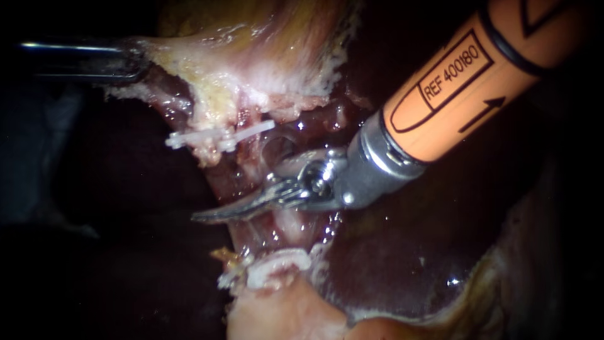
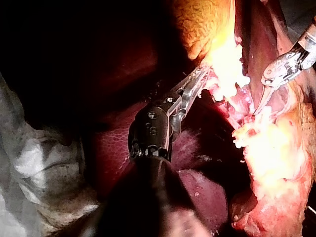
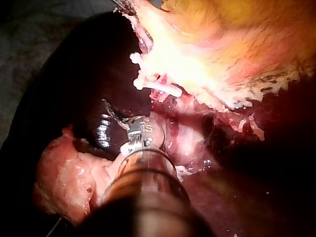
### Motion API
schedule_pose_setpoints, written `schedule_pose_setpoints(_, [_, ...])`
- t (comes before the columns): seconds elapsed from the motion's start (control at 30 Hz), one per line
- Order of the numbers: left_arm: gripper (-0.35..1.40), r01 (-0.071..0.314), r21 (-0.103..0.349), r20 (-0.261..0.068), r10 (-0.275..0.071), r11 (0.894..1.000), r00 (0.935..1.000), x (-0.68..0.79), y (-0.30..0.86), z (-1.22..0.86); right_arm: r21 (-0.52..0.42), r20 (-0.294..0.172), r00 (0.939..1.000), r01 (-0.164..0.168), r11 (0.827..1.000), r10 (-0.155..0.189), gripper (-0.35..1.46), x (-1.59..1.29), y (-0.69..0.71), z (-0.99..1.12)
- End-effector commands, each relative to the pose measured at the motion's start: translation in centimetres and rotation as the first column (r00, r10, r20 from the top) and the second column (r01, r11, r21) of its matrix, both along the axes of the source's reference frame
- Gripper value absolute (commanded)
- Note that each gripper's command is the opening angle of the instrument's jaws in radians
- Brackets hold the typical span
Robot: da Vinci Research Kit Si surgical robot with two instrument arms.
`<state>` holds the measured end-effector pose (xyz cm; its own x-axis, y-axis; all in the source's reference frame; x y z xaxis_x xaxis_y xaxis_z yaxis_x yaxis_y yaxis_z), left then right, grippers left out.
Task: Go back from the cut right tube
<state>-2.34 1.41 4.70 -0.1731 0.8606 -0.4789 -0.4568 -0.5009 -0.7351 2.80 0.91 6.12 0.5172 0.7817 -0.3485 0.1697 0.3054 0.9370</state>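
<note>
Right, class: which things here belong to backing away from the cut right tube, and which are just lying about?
Job in hand: right instrument; cut tube; upper clip; lower clip.
Just there: left instrument; gallbladder; liver.

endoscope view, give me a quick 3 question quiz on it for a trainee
1. True or false: the right instrument has its jaws shut on the upper clip.
2. Which instrument holds the gallbladder? A) the left instrument B) the right instrument C) neither
3. Fill in: the dark glossy organ under the right instrument's shaft is the ____.
Key: 1 false, its jaws lie shut on nothing, between the upper clip and the lower clip. 2 A. 3 liver.
</note>
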Motion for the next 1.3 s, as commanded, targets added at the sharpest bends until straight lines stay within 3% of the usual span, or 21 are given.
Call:
schedule_pose_setpoints(0.03, [-0.35, 0.0, 0.0, 0.0, 0.0, 1.0, 1.0, 0.0, 0.0, 0.0, 0.0, 0.0, 1.0, 0.0, 1.0, 0.0, -0.35, 0.0, 0.0, 0.0])
schedule_pose_setpoints(0.27, [-0.35, 0.0, 0.0, 0.0, 0.0, 1.0, 1.0, 0.0, 0.0, -0.01, 0.004, -0.008, 0.9998, 0.016, 1.0, -0.016, -0.35, 0.0, -0.01, 0.0])
schedule_pose_setpoints(0.33, [-0.35, 0.0, 0.0, 0.0, 0.0, 1.0, 1.0, 0.0, -0.01, -0.01, -0.032, -0.029, 0.9994, 0.016, 0.999, -0.017, 0.36, 0.02, -0.02, 0.0])
schedule_pose_setpoints(0.43, [-0.35, 0.001, 0.0, 0.0, -0.001, 1.0, 1.0, 0.0, -0.01, -0.01, -0.054, -0.02, 0.9997, -0.016, 0.998, 0.015, 1.13, 0.05, -0.04, 0.0])
schedule_pose_setpoints(0.57, [-0.35, 0.0, 0.0, 0.0, 0.0, 1.0, 1.0, 0.0, -0.01, -0.01, -0.058, -0.013, 0.9995, -0.03, 0.998, 0.03, 1.35, 0.07, -0.05, 0.0])
schedule_pose_setpoints(0.67, [-0.35, 0.0, 0.0, 0.0, 0.0, 1.0, 1.0, 0.0, -0.01, -0.01, -0.094, -0.006, 0.9973, -0.073, 0.993, 0.073, 1.41, 0.06, -0.05, 0.0])
schedule_pose_setpoints(0.73, [-0.35, 0.0, 0.0, 0.0, 0.0, 1.0, 1.0, 0.0, -0.01, -0.01, -0.165, -0.02, 0.9943, -0.107, 0.981, 0.105, 1.43, 0.02, -0.05, -0.01])
schedule_pose_setpoints(0.83, [-0.35, -0.001, 0.0, 0.001, 0.001, 1.0, 1.0, 0.03, -0.01, -0.01, -0.281, -0.04, 0.9857, -0.169, 0.945, 0.164, 1.4, -0.13, -0.08, -0.03])
schedule_pose_setpoints(0.93, [-0.35, -0.005, 0.001, 0.003, 0.005, 1.0, 1.0, 0.04, -0.01, -0.01, -0.404, -0.056, 0.9778, -0.207, 0.891, 0.202, 1.4, -0.38, -0.09, -0.07])
schedule_pose_setpoints(1.03, [-0.35, -0.005, 0.001, 0.004, 0.005, 1.0, 1.0, 0.05, -0.01, 0.0, -0.518, -0.042, 0.9778, -0.197, 0.832, 0.205, 1.43, -0.58, -0.07, -0.12])
schedule_pose_setpoints(1.07, [-0.35, -0.005, 0.001, 0.003, 0.005, 1.0, 1.0, 0.05, -0.01, -0.01, -0.57, -0.019, 0.9811, -0.169, 0.804, 0.193, 1.43, -0.67, -0.04, -0.15])
schedule_pose_setpoints(1.13, [-0.35, -0.005, 0.001, 0.003, 0.005, 1.0, 1.0, 0.05, -0.01, -0.01, -0.634, 0.027, 0.9861, -0.11, 0.765, 0.164, 1.45, -0.79, 0.01, -0.19])
schedule_pose_setpoints(1.2, [-0.35, -0.003, 0.0, 0.002, 0.003, 1.0, 1.0, 0.05, -0.01, -0.01, -0.687, 0.091, 0.9882, -0.027, 0.727, 0.123, 1.45, -0.94, 0.07, -0.26])
schedule_pose_setpoints(1.3, [-0.35, -0.003, 0.0, 0.002, 0.003, 1.0, 1.0, 0.05, -0.01, -0.01, -0.717, 0.144, 0.9847, 0.035, 0.696, 0.099, 1.43, -1.17, 0.18, -0.36])
